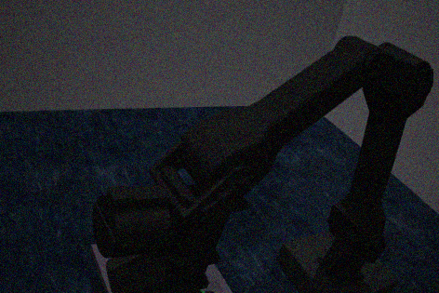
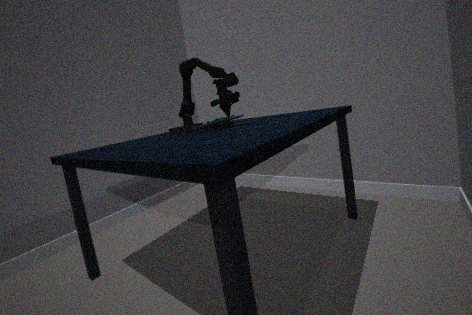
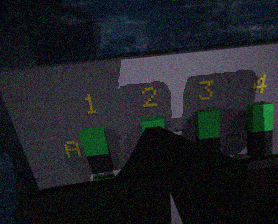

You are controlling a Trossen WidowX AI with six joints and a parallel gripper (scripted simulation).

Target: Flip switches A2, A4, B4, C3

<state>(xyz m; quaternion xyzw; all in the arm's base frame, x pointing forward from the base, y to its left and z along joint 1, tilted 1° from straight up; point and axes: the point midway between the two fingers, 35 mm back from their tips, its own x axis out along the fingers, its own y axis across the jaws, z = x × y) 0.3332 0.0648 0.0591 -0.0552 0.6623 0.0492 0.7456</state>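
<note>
The switch panel (image 3: pixel 145 70) (image 1: pixel 219 280) shows its far edge and row A in the wrist view. My gripper (image 3: pixel 152 134) (image 2: pixel 229 116) is shut and empty, its tips low over the panel at switch A2 (image 3: pixel 153 121). Only a short green strip of A2 shows above the tips; the rest is hidden. Switches A1 (image 3: pixel 94 141), A3 (image 3: pixel 208 124) and A4 (image 3: pixel 262 118) show green far ends and dark near parts. A thin green strip shows below A1. The other switches of rows B and C are hidden behind the gripper. Whether the tips touch A2 is unclear.
The panel lies on the blue table (image 2: pixel 200 152) (image 1: pixel 46 165) in front of the arm's base (image 1: pixel 355 258). A grey block (image 1: pixel 309 246) is the base. The arm hides most of the panel in the top view. The pictures are dark and grainy.
</note>
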